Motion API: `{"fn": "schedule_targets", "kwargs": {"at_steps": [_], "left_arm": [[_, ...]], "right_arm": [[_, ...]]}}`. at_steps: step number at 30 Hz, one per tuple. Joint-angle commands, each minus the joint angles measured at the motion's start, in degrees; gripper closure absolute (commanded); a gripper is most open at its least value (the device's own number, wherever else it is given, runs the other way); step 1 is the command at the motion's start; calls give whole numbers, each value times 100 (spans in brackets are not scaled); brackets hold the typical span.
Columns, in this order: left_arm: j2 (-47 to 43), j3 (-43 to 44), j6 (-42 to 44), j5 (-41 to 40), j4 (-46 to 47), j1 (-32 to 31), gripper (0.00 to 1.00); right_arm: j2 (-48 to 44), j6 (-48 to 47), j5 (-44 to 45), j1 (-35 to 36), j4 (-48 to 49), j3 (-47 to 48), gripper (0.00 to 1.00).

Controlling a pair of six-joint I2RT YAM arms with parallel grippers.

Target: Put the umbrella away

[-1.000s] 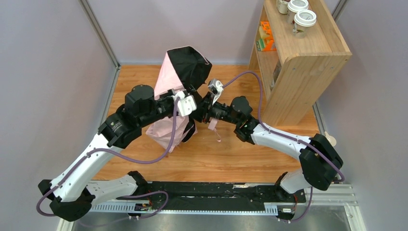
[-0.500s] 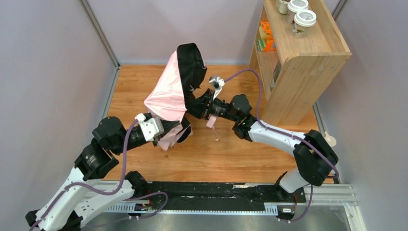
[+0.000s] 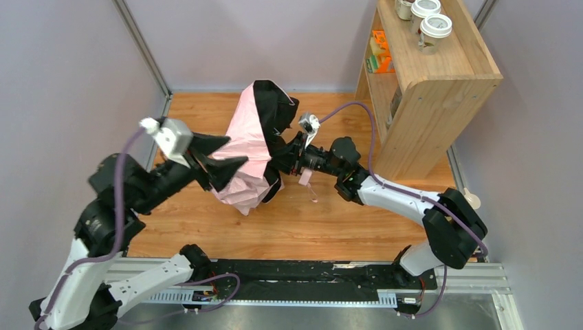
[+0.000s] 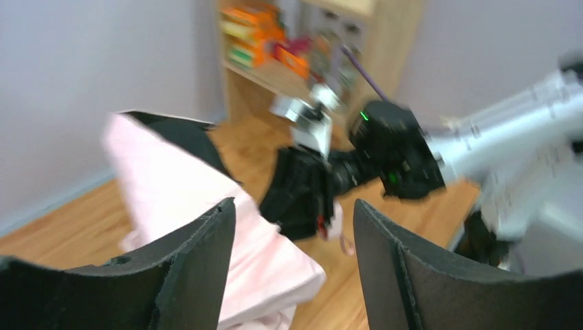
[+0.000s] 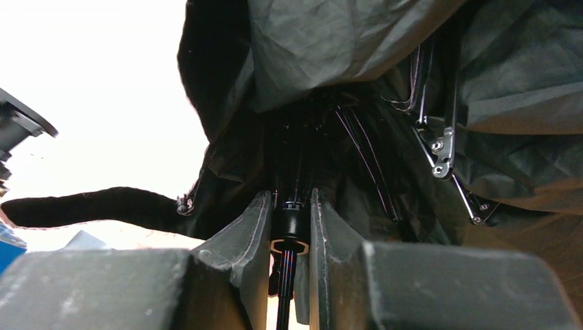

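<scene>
One umbrella (image 3: 251, 148), two grippers. The left gripper (image 3: 221, 155) is released: its two fingers (image 4: 189, 271) stand wide apart with nothing between them. The half-collapsed canopy, pink outside and black inside, sits straight ahead of its tips; whether they touch the fabric cannot be told.

The right gripper (image 3: 293, 154) is clenched on the umbrella's black shaft. In the right wrist view its two fingers (image 5: 251, 230) press either side of a black collar on that shaft, and the black lining and thin metal ribs bunch up just beyond the tips. The pink handle and its cord hang below this gripper, above the wooden table (image 3: 330, 220).

The two grippers face each other, with the canopy between them. Behind the right gripper, to its right, stands one wooden shelf (image 3: 440, 79) with three cups (image 3: 436, 26) on top.
</scene>
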Motion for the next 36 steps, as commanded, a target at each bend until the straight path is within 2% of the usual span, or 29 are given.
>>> {"fn": "schedule_targets", "kwargs": {"at_steps": [1, 4, 5, 7, 14, 20, 27, 31, 33, 36], "left_arm": [[677, 1469, -1771, -2938, -1360, 2, 30], [1188, 1947, -1625, -3796, -1705, 2, 29], [1372, 2096, -1564, -3990, -1671, 11, 25], [1689, 2289, -1414, -4123, -1495, 11, 25], [3103, 3476, -1423, -3658, -1951, 485, 25], [3632, 3626, -1168, -3702, -1942, 565, 25], [3879, 3389, -773, -3957, -1662, 573, 25], [4186, 3564, -492, -4211, -1583, 573, 33], [4318, 3609, -368, -4203, -1547, 573, 40], [4529, 3819, -298, -4106, -1714, 582, 58]], "right_arm": [[-653, -941, 349, 60, -348, 26, 100], [-830, -1293, 622, 156, -735, 70, 100], [-856, -1364, 666, 174, -823, 96, 100], [-953, -1591, 842, 270, -1025, 149, 100], [-1102, -2173, 1326, 552, -1580, 228, 100], [-1164, -2349, 1440, 640, -1703, 228, 100], [-1199, -2419, 1405, 693, -1756, 264, 100], [-1199, -2428, 1414, 719, -1765, 299, 100], [-1199, -2454, 1414, 737, -1773, 316, 100], [-1208, -2472, 1422, 754, -1782, 325, 100]]}}
